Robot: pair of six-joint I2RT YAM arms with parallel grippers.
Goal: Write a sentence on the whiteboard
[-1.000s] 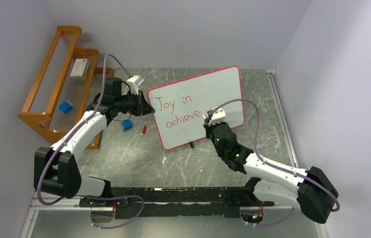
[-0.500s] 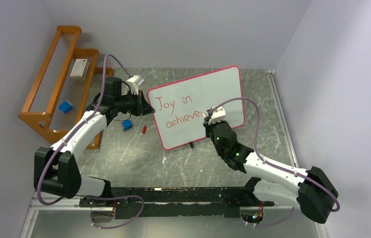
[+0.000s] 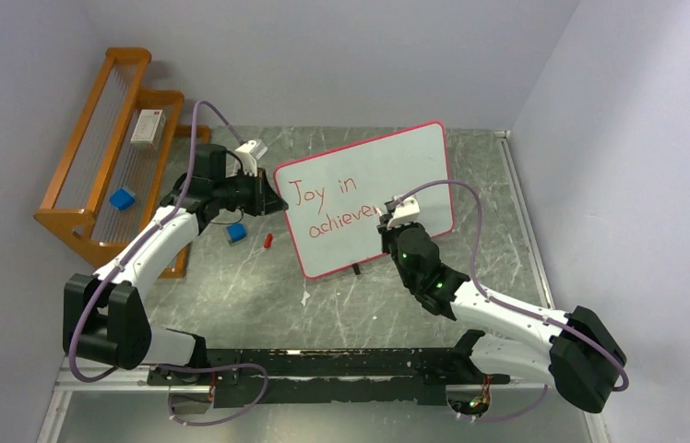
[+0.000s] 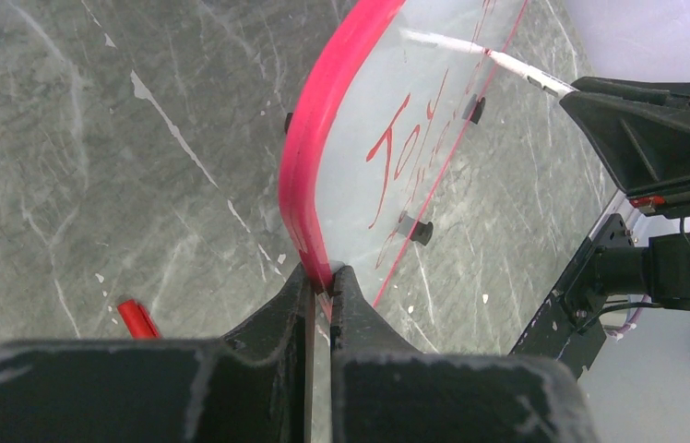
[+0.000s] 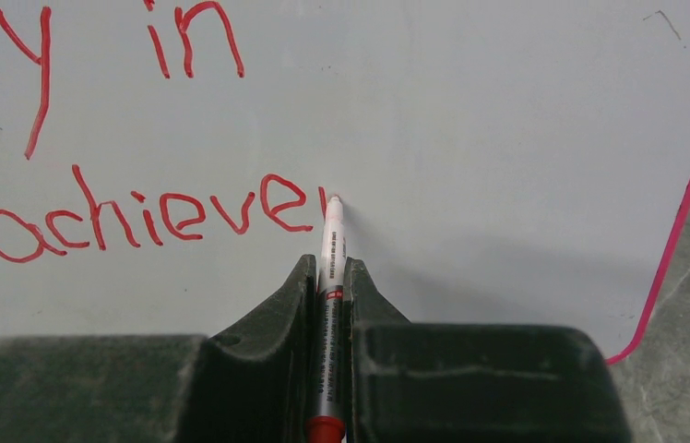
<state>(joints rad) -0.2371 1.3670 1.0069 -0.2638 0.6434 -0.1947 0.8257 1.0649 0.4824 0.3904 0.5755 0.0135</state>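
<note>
**Mid-word on line two, both hands clamped**

- whiteboard [image 3: 364, 198]: in the far half of the desk [image 3: 249, 295], about mid-width, turned so its far right corner sits close to the desk's far edge. White face, thin red-pink border, rounded corners. The left wrist view shows small black feet [image 4: 412, 228] on it.
- Writing on it is in red: "Joy in" on the top line, "achieve" below, plus a short stroke begun right after the last "e".
- left hand [image 4: 323, 286]: narrow, fingers pinched on the board's left edge, one finger on each face of the red border. From the top view it grips about a third of the way down that edge from the far corner.
- right hand [image 5: 330, 269]: narrow, closed around a marker [image 5: 331, 235]. The barrel runs up between the fingers, with a red end at the back. The tip points at the board and meets it just right of "achieve", at the new stroke.
- right arm comes in from the desk's near right corner, left arm from the near left.
- Loose on the desk, left of the board's near left corner: small red piece [image 3: 268, 240], with a blue item [image 3: 236, 233] just beside it. Both are apart from the board.
- wooden rack [image 3: 69, 198] by the desk's far left corner, against the left wall. It holds a white box [image 3: 148, 126] higher up and a blue block [image 3: 122, 198] lower down.
</note>
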